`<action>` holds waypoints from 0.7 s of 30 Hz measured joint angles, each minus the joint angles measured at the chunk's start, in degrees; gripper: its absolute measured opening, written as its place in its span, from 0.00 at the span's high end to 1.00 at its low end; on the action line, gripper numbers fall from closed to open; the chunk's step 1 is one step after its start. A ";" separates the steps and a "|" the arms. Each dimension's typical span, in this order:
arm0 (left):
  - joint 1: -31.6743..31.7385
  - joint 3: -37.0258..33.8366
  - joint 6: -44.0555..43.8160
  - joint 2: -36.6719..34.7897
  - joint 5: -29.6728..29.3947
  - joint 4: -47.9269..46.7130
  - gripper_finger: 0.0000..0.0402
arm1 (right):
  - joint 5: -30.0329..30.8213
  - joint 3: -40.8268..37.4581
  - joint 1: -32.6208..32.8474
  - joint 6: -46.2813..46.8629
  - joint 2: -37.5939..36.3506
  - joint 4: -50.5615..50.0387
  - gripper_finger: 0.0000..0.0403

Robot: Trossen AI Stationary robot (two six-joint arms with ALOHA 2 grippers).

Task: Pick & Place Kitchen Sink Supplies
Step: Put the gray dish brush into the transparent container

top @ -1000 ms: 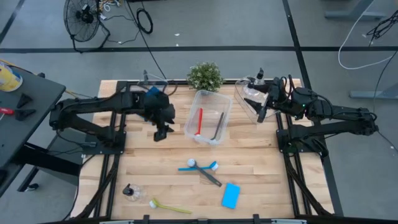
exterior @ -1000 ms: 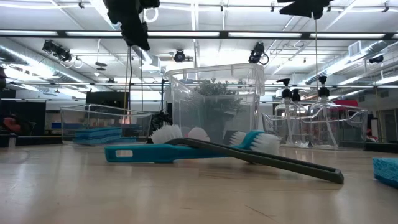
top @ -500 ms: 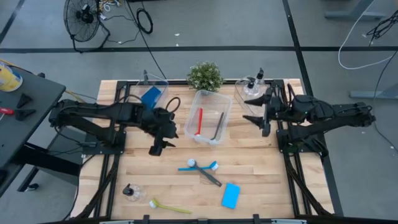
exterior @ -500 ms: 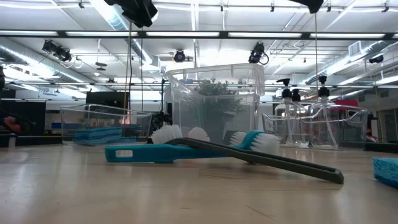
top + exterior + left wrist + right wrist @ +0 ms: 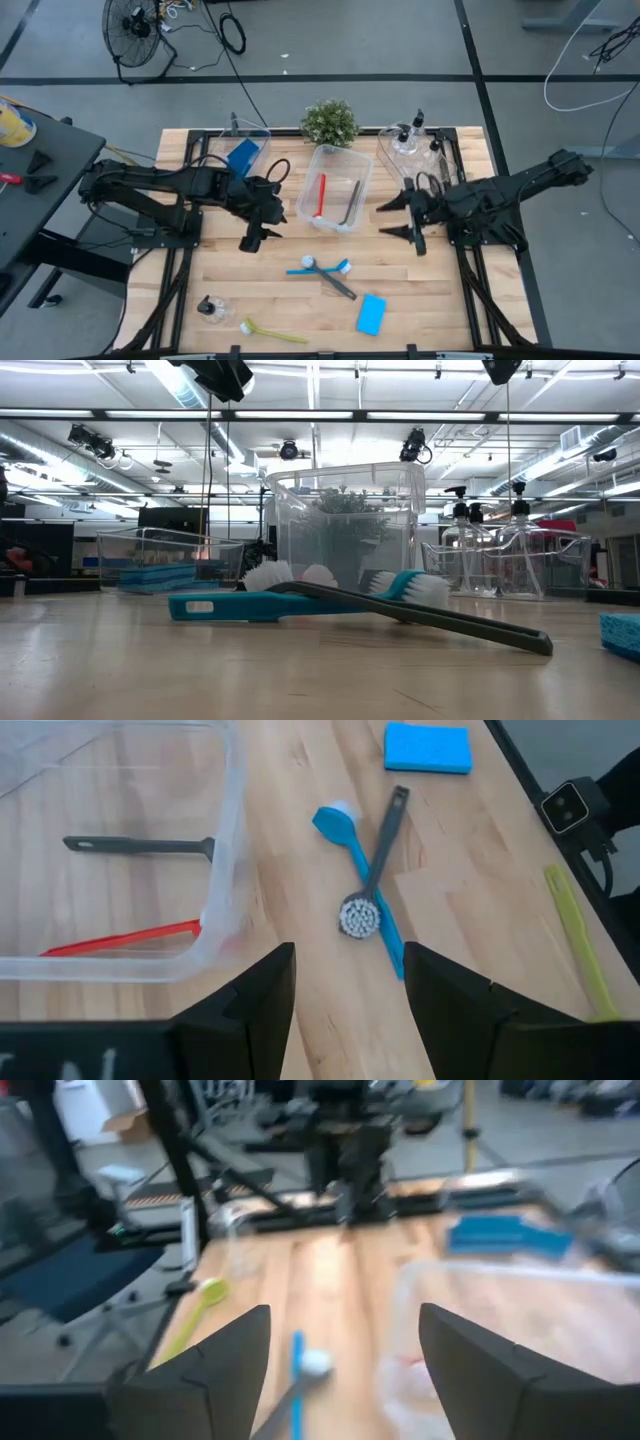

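Note:
A blue brush [image 5: 325, 267] and a grey brush [image 5: 338, 283] lie crossed on the table's middle; the grey one rests on the blue one [image 5: 372, 870]. A blue sponge [image 5: 371, 313], a yellow-green brush [image 5: 272, 332] and a clear pump bottle [image 5: 210, 309] lie near the front edge. A red brush [image 5: 320, 195] and a dark brush [image 5: 352, 201] lie in the middle clear bin [image 5: 362, 166]. My left gripper [image 5: 257, 238] is open, in the air left of that bin. My right gripper [image 5: 390, 220] is open, in the air right of it.
A clear bin [image 5: 262, 135] at the far left holds a blue sponge [image 5: 242, 155]. A clear bin [image 5: 388, 142] at the far right holds pump bottles [image 5: 415, 135]. A potted plant [image 5: 329, 122] stands at the far edge. Bare wood lies between the bins and the brushes.
My right gripper has come away from the far right bin, toward the near edge and the table's middle, and now hangs right of the middle bin. My left gripper has moved a little toward the near edge, then kept still. No object has moved.

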 joint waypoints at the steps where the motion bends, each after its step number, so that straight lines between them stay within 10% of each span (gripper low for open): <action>1: -0.02 0.00 0.00 0.01 0.00 0.00 0.52 | -0.03 0.00 0.89 0.69 0.67 -0.12 0.36; 21: -1.11 0.00 0.67 0.66 0.00 1.05 0.52 | -8.84 0.00 6.86 4.27 14.17 -0.64 0.36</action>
